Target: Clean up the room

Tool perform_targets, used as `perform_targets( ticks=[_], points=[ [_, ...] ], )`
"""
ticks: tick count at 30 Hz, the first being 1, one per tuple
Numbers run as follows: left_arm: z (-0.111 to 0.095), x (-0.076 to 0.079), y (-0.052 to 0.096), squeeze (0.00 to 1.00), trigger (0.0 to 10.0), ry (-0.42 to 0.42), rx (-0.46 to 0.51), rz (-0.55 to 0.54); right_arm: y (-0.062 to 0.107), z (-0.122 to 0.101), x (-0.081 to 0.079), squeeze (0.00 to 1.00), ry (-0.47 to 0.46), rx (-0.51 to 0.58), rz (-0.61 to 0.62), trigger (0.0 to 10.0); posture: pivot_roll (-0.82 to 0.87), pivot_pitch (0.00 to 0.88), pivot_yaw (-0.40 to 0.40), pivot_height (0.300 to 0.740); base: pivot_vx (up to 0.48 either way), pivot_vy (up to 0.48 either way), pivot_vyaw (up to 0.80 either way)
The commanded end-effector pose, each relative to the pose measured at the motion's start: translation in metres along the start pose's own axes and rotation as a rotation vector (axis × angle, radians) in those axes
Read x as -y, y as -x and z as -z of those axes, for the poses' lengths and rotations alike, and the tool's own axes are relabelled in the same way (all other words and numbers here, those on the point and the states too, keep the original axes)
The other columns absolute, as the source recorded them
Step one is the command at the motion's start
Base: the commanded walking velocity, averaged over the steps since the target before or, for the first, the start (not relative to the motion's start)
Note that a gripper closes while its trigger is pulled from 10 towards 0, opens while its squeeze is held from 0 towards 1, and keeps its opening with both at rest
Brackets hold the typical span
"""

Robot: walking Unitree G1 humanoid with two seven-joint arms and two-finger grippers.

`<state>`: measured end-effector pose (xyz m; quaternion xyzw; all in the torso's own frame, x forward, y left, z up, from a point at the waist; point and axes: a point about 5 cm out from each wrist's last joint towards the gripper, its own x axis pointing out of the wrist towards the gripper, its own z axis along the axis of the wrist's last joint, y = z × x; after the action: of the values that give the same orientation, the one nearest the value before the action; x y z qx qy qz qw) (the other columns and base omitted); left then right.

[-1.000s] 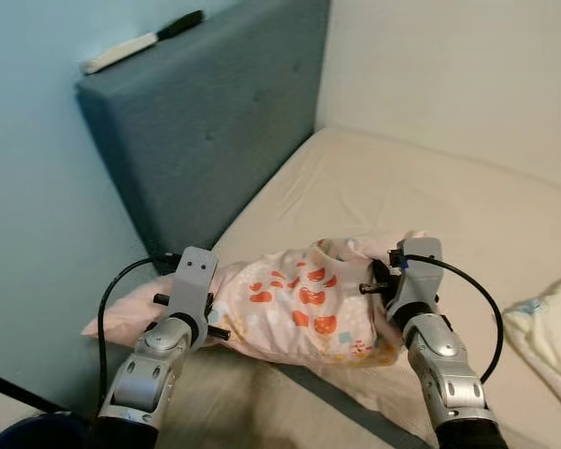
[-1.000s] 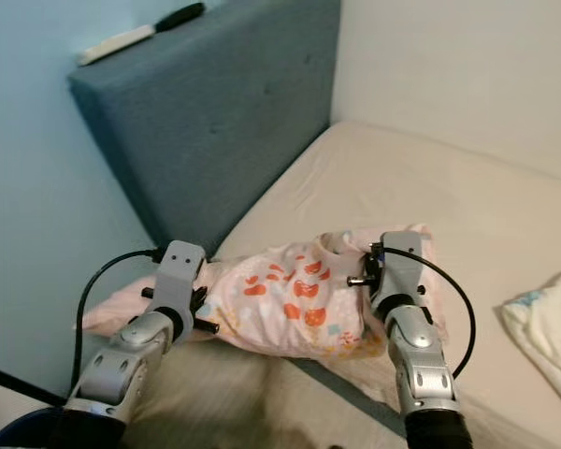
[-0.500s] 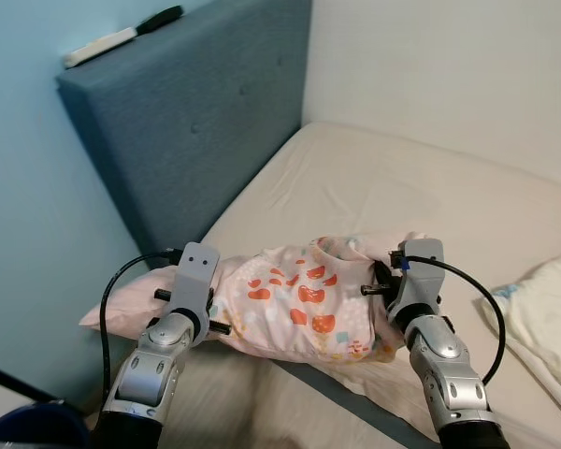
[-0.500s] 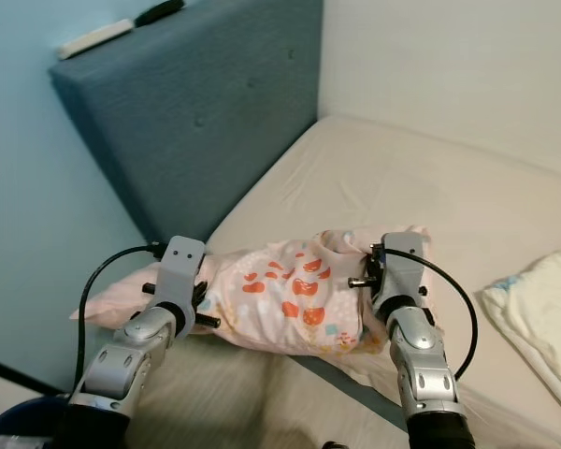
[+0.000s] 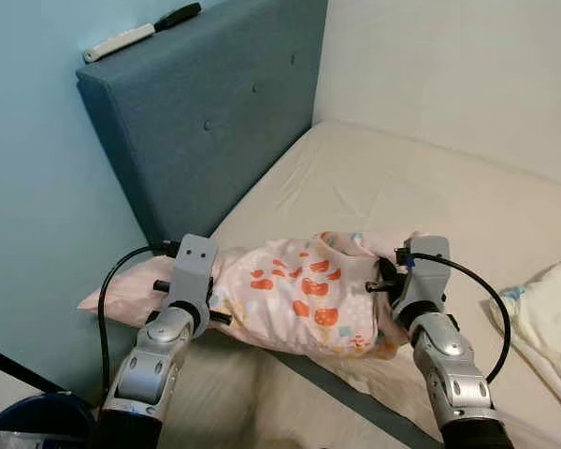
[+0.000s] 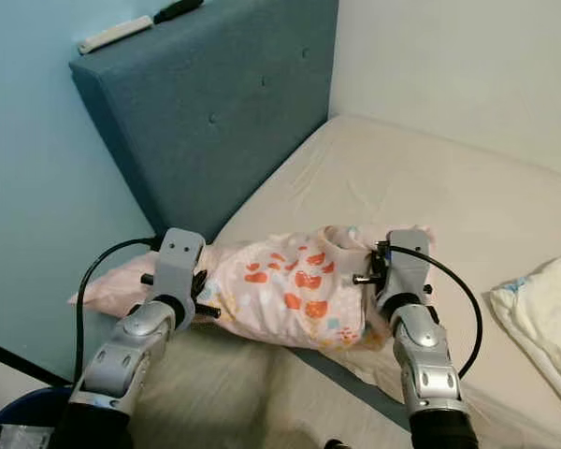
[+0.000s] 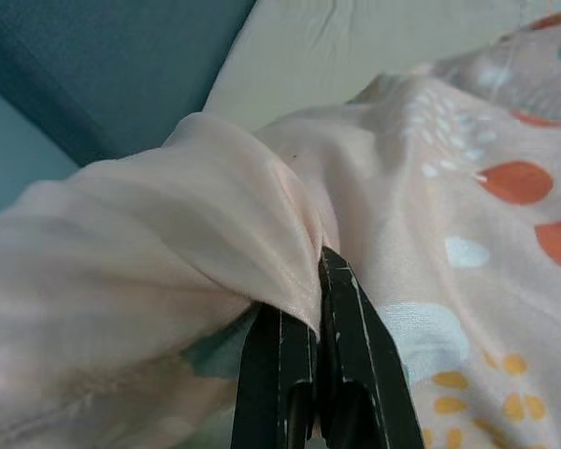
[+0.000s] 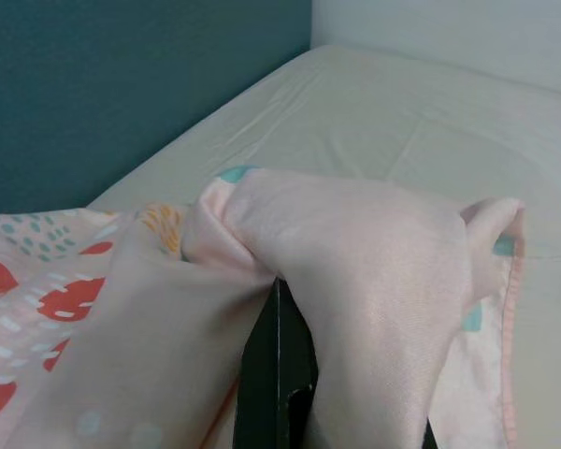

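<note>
A pink pillow (image 5: 299,295) printed with red and orange shapes hangs between my two arms above the near corner of the bed (image 5: 402,187). My left gripper (image 7: 313,281) is shut on a fold of the pillow's fabric at its left end. My right gripper (image 8: 279,323) is shut on a fold at the right end, its black fingers (image 8: 266,374) mostly buried in cloth. In the eye views the grey housings mostly hide the fingers of both grippers.
A blue-grey padded headboard (image 5: 215,112) stands at the left, with a white and black remote (image 5: 140,33) on top. A pale yellow pillow (image 5: 547,309) lies at the bed's right. A light blue wall is on the left; a dark blue bin (image 5: 28,426) sits below.
The view has shifted slightly, so the camera moved. The pillow sits about where it was and both grippers keep their hold on it.
</note>
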<state>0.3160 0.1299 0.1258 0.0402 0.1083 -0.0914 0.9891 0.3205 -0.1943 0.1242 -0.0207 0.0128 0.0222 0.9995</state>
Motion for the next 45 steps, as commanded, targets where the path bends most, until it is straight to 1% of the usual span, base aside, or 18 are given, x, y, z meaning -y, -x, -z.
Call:
perform_targets(
  ticks=[1, 18, 29, 45],
  points=[
    [-0.0125, 0.0028, 0.0005, 0.00, 10.0, 0.014, 0.071, 0.023, -0.0011, -0.0075, -0.0028, 0.00, -0.002, 0.048, -0.013, 10.0, -0.03, 0.195, 0.019, 0.740, 0.360, 0.000, 0.00],
    [-0.0131, -0.0015, 0.0005, 0.00, 10.0, 0.042, 0.086, 0.006, -0.0006, -0.0081, -0.0004, 0.00, 0.002, 0.050, -0.006, 10.0, -0.03, 0.197, 0.017, 0.740, 0.386, 0.000, 0.00],
    [-0.0128, -0.0059, 0.0004, 0.00, 10.0, 0.036, 0.088, -0.002, -0.0007, -0.0069, -0.0012, 0.00, 0.004, 0.046, -0.012, 10.0, -0.03, 0.186, 0.015, 0.740, 0.378, 0.000, 0.00],
    [-0.0124, -0.0057, 0.0005, 0.00, 10.0, 0.031, 0.089, 0.006, -0.0002, -0.0050, -0.0026, 0.00, 0.004, 0.040, -0.018, 10.0, -0.03, 0.178, 0.018, 0.740, 0.363, 0.000, 0.00]
  ],
)
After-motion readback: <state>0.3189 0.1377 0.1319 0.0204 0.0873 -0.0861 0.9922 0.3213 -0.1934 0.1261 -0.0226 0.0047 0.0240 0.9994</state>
